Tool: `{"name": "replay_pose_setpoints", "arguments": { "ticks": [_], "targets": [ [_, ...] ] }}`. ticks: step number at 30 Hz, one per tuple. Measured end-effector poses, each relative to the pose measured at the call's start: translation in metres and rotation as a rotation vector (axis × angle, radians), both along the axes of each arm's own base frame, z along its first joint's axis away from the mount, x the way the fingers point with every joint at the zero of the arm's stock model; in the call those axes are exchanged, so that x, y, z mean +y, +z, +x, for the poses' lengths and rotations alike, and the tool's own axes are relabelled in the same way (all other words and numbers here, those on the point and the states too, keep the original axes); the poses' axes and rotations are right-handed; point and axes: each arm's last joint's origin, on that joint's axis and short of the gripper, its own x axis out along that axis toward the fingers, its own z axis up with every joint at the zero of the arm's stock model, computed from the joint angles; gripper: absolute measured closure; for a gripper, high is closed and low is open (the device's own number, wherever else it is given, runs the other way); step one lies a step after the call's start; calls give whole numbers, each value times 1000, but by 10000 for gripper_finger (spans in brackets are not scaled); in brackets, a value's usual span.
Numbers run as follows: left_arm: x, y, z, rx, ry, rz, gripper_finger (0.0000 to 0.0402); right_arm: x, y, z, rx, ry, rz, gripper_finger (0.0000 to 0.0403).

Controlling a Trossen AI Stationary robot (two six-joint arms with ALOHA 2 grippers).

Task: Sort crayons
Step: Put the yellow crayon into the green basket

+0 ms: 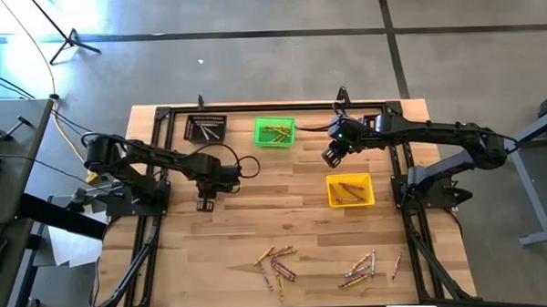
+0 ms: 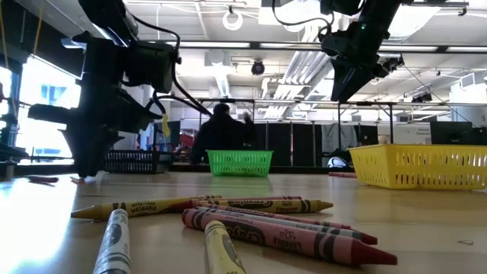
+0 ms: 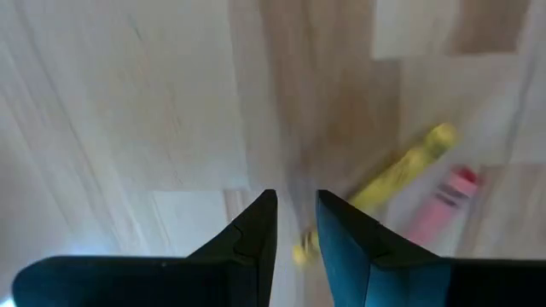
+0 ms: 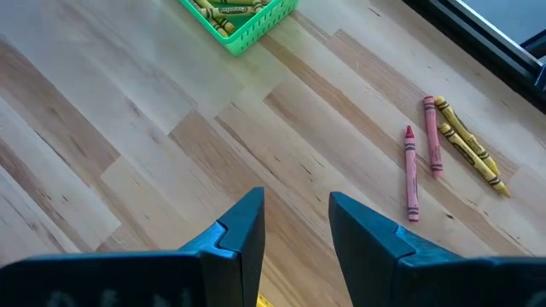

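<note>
The crayons [image 1: 279, 263] lie scattered along the desk's [image 1: 258, 222] near edge, nearer the left end effector [image 1: 205, 204], slightly parted and empty, than the right [image 1: 332, 157], spread and empty.

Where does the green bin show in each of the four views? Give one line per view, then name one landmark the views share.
High view: green bin at the table's far edge, near the middle.
Low view: green bin far back, centre, between black bin and yellow bin.
Left wrist view: not in it.
Right wrist view: its corner at the picture's upper edge.
Shared landmark: the wooden table.
</note>
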Motion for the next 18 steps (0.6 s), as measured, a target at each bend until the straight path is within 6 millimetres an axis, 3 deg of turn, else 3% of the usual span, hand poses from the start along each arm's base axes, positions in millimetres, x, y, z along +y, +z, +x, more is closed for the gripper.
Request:
{"name": "replay_pose_setpoints", "arguments": {
  "ticks": [11,18],
  "targets": [
    [2,3,0,-10,30,69,328,0,0,0,0,2,-1,286],
    [-9,36,-3,-86,54,14,328,0,0,0,-2,-3,2,286]
  ]
}}
